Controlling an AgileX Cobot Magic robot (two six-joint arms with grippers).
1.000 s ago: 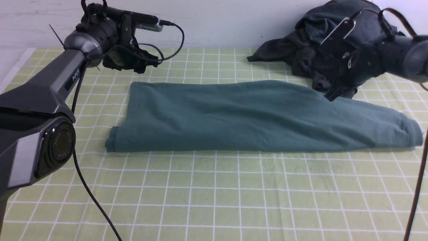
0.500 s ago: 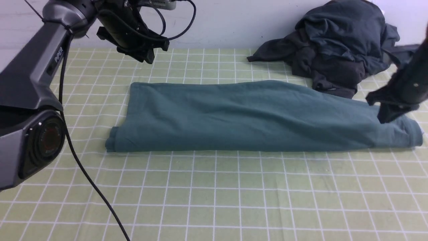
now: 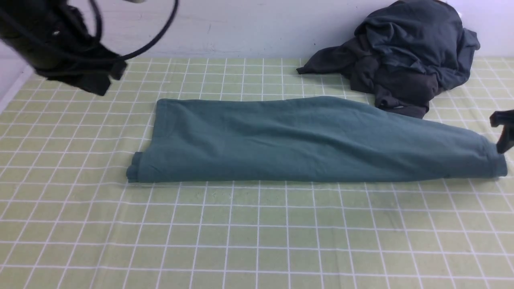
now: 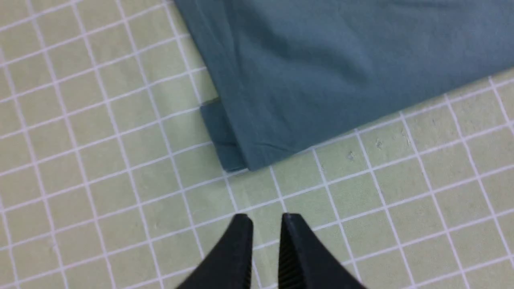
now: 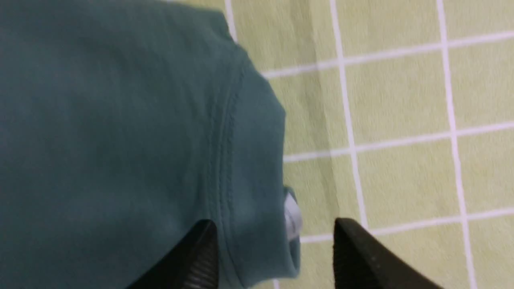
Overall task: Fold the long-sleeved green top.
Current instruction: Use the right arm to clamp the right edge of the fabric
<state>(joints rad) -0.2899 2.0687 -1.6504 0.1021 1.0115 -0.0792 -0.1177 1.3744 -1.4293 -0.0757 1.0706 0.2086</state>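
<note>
In the front view, the green long-sleeved cotton top [image 3: 305, 140] lies folded into one long flat band across the middle of the frame, on a pale green tablecloth with a white grid [image 3: 257, 233]. Its squared end is toward the left and its tapered end runs to the right edge. A crumpled pile of dark grey clothes [image 3: 405, 52] sits in the upper right, against a pale wall [image 3: 249, 28], just behind the band and touching its far edge. The left gripper [image 3: 92, 82] is a dark blur in the upper left, well apart from the garment. Only a sliver of the right gripper [image 3: 504, 132] shows at the right edge, just beside the tapered end. In the left wrist view, the left gripper [image 4: 265, 218] hovers over bare tablecloth [image 4: 80, 160]. Its two black fingers are almost together with a slim gap between them, and they hold nothing. The layered corner of the green top [image 4: 341, 60] is near the tips but clear of them. In the right wrist view, the right gripper [image 5: 274, 221] has its fingers spread wide apart, straddling the stitched hem of the green top [image 5: 100, 140]. A small white tag [image 5: 292, 216] peeks out at that hem. Whether either finger touches the fabric cannot be told.
</note>
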